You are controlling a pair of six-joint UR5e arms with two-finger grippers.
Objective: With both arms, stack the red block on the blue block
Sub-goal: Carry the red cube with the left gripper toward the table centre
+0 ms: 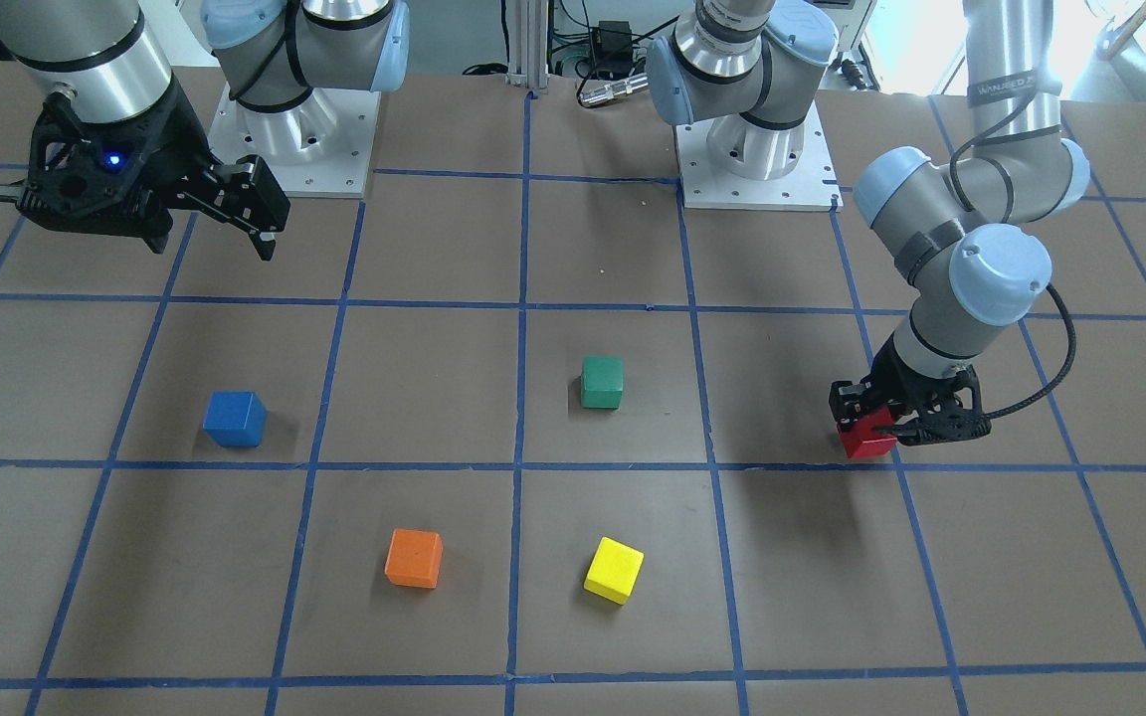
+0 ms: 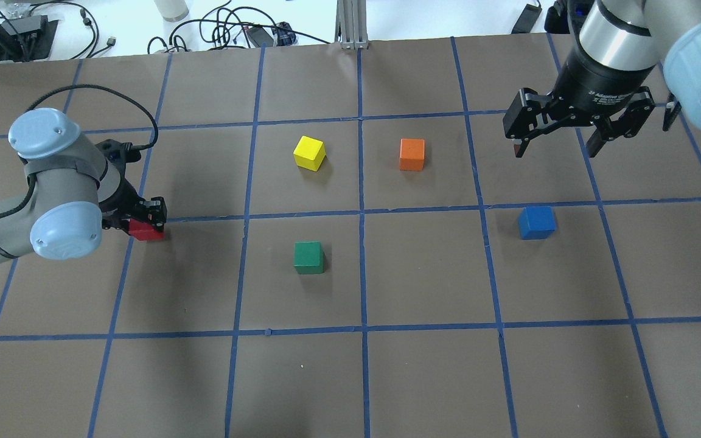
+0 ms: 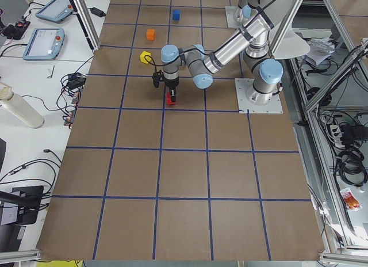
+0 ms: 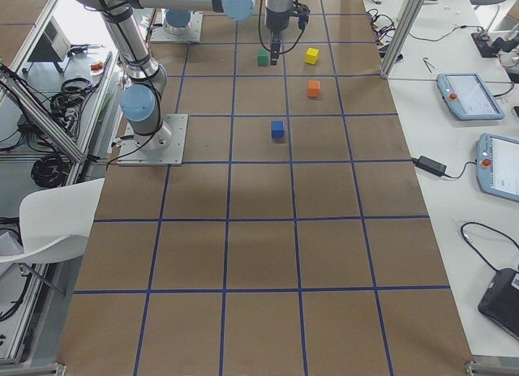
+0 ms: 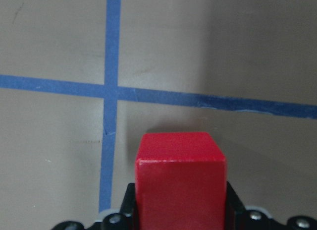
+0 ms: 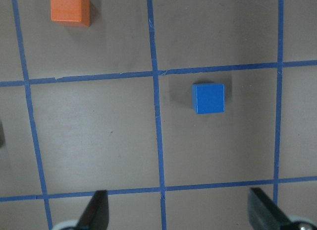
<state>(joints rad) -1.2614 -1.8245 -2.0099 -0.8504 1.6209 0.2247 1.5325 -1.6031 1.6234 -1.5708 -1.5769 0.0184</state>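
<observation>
The red block (image 1: 864, 441) is held clamped between the closed fingers of the left gripper (image 1: 876, 430), far out on the robot's left side of the table (image 2: 423, 377). It is held just beside a crossing of blue tape lines (image 5: 113, 89). In the overhead view most of the block is hidden beneath the gripper and the wrist joint, and only a red strip is shown. In the left wrist view the lower part of the block is cut off by the frame's bottom edge, and only small parts of the gripper are seen on either side of it. Whether the block is resting on the table or is raised off it cannot be made out.

The right gripper (image 2: 554, 143) is held above the table with its jaws spread wide, and nothing is gripped between them. In the right wrist view only its two fingertips (image 6: 96, 210) are seen, cut off at the bottom edge.

The blue block (image 2: 536, 222) is set on the table on the robot's right side, well apart from the red block and near a tape line. A green block (image 2: 308, 257), a yellow block (image 2: 309, 152) and an orange block (image 2: 412, 154) are spread between the two.
</observation>
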